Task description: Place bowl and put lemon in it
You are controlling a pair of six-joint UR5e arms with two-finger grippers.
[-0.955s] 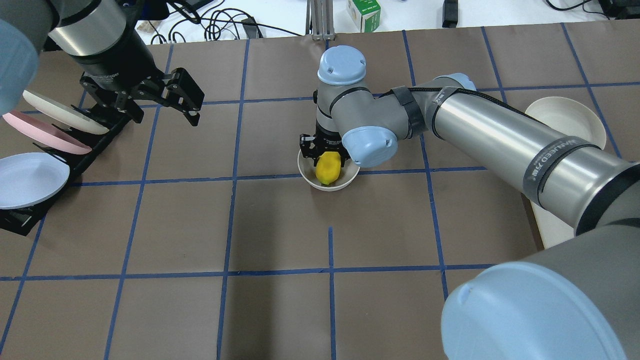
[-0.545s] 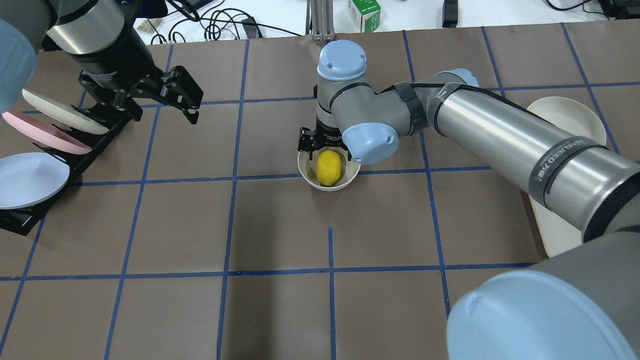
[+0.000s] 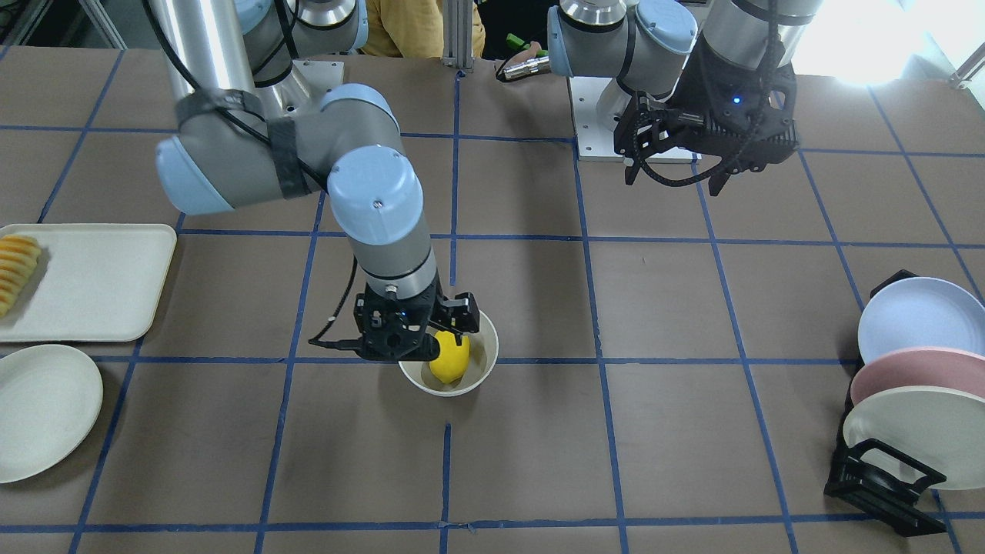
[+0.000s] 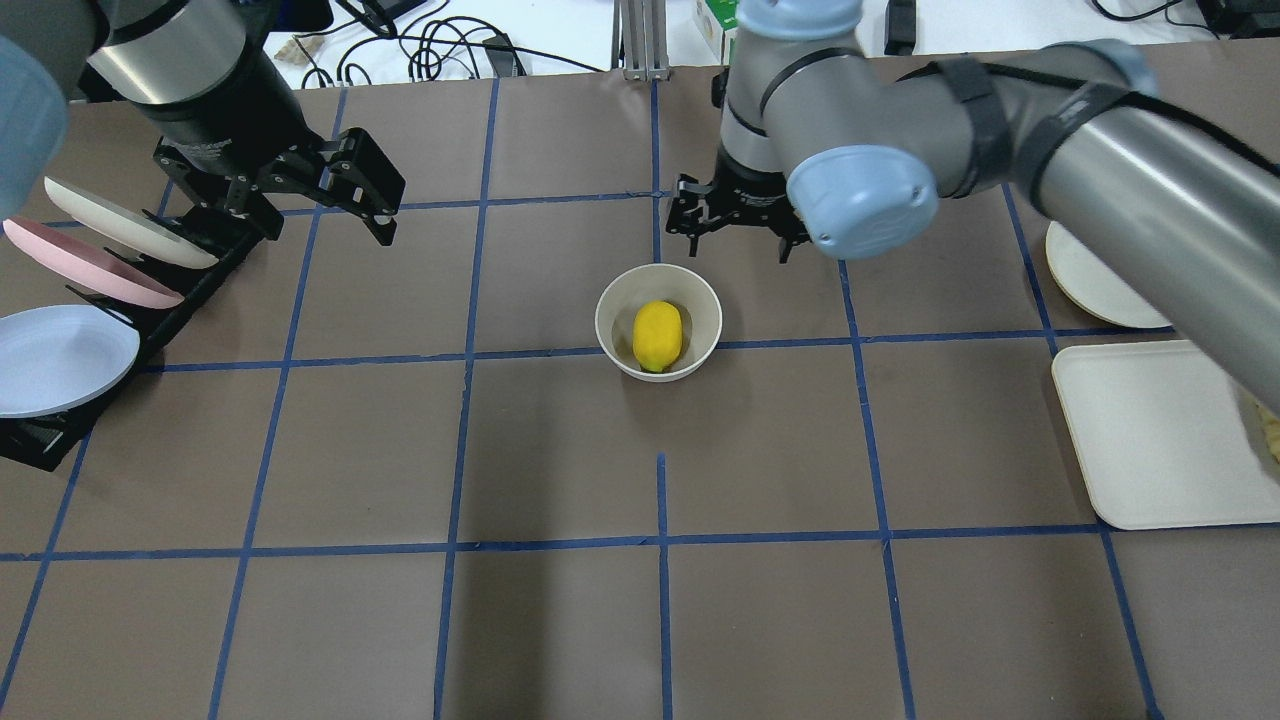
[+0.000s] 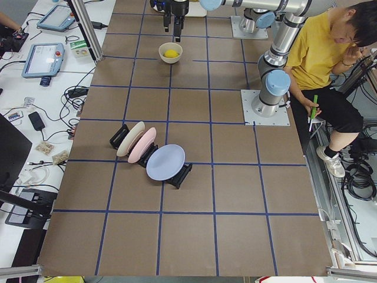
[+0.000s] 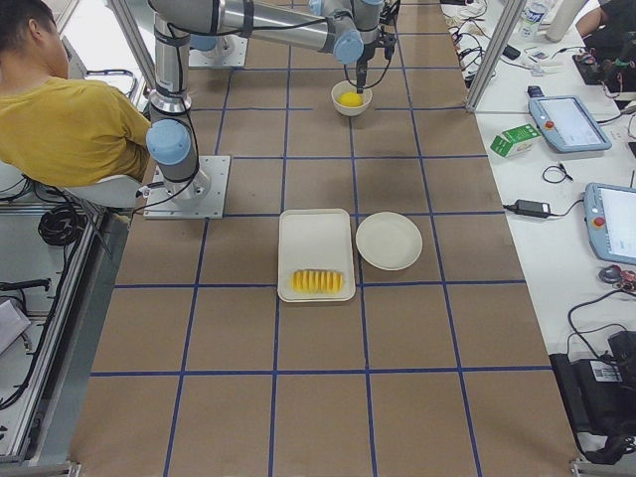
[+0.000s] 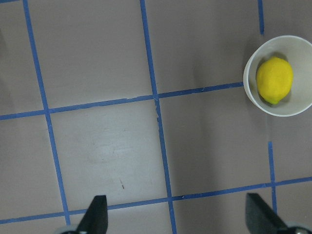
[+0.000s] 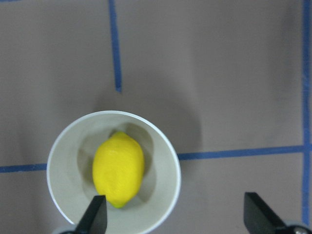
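Note:
The off-white bowl (image 4: 612, 345) stands upright near the table's middle. The yellow lemon (image 4: 657, 336) lies inside it, free of any finger. My right gripper (image 4: 737, 240) is open and empty, raised beyond the bowl's far right side. The right wrist view looks down on the lemon (image 8: 118, 169) in the bowl (image 8: 163, 195), between the spread fingertips (image 8: 95, 217). In the front-facing view the right gripper (image 3: 415, 338) shows close over the bowl (image 3: 485, 362). My left gripper (image 4: 320, 215) is open and empty, far left by the plate rack; its wrist view shows the bowl (image 7: 298, 105).
A black rack (image 4: 70, 300) with three plates stands at the left edge. A cream tray (image 4: 1150, 440) and a flat cream plate (image 4: 1090, 280) lie at the right, with a ridged bread roll on the tray. A person in yellow (image 5: 324, 65) sits beside the robot base.
My right gripper let go of the lemon, then rose and drew back to the far right of the bowl. The lemon stays lying in the bowl. The left arm barely moved.

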